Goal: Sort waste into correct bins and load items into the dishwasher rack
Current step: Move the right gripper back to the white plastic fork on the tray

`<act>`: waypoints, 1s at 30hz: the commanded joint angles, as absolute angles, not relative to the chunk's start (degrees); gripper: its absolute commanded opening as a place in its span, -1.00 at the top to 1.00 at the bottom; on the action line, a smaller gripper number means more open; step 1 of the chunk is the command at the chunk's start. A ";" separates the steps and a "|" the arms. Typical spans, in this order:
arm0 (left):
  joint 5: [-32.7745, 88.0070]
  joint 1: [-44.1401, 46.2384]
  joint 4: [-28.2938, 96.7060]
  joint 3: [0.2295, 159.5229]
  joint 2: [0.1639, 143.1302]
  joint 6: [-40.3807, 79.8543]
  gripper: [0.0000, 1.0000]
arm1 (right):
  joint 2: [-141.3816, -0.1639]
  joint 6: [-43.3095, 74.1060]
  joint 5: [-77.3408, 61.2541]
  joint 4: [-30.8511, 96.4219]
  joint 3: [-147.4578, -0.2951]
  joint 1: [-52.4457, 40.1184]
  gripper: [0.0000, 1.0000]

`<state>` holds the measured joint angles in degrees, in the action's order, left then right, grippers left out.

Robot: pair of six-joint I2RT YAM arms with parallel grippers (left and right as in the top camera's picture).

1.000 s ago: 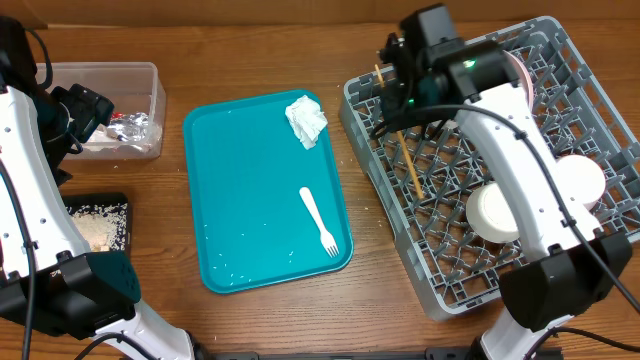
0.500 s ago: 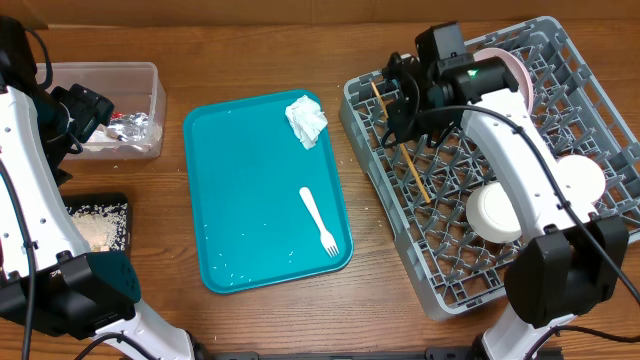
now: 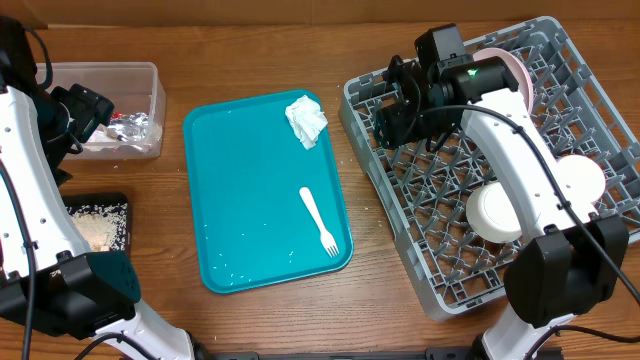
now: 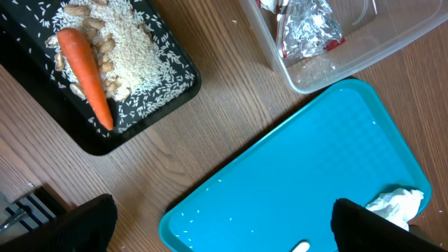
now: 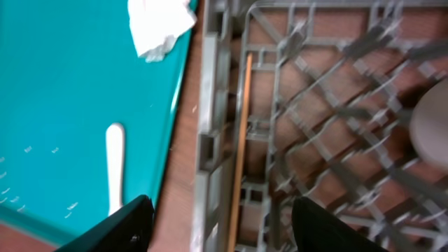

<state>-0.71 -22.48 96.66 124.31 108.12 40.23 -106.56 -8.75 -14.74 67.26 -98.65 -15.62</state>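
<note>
Our right hand (image 5: 220, 210) hangs released above the chopstick (image 5: 240, 140) lying in the rack (image 3: 420, 240); our left hand (image 4: 224, 227) is released, empty. Next, likely the fork (image 3: 317, 220) left of the rack: a low, flat pinch.

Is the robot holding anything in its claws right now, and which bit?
Nothing is held. The right gripper is open above the chopstick, which lies loose in the dishwasher rack. The left gripper is open too, with nothing between its fingers.

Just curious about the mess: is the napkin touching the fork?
Apart. The overhead view shows a stretch of bare teal tray between the napkin and the fork.
</note>
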 commanded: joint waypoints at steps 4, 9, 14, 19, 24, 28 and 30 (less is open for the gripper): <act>-1.50 -22.11 96.79 124.62 107.90 39.38 -1.00 | -105.47 -7.22 -25.52 71.77 -106.65 -18.50 -0.37; -1.50 -22.11 96.79 124.62 107.90 39.38 -0.99 | -105.51 -5.63 -28.16 73.30 -106.89 -23.49 -0.69; -1.50 -22.11 96.79 124.62 107.90 39.38 -1.00 | -106.34 -0.32 -16.97 72.69 -105.14 -30.72 -0.95; -1.50 -22.11 96.79 124.62 107.90 39.38 -1.00 | -106.76 3.53 -8.08 70.17 -99.50 -37.58 -1.00; -1.50 -22.11 96.79 124.62 107.90 39.38 -1.00 | -106.80 8.62 -5.43 63.70 -89.80 -40.80 -0.96; -1.50 -22.11 96.79 124.62 107.90 39.38 -1.00 | -106.80 10.13 -7.01 58.76 -83.35 -40.82 -0.74; -1.50 -22.11 96.79 124.62 107.90 39.38 -1.00 | -106.80 10.15 -7.97 57.04 -81.08 -40.82 -0.72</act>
<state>-0.71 -22.48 96.66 124.31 108.12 40.23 -106.69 8.03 -7.86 58.94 -84.03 -40.91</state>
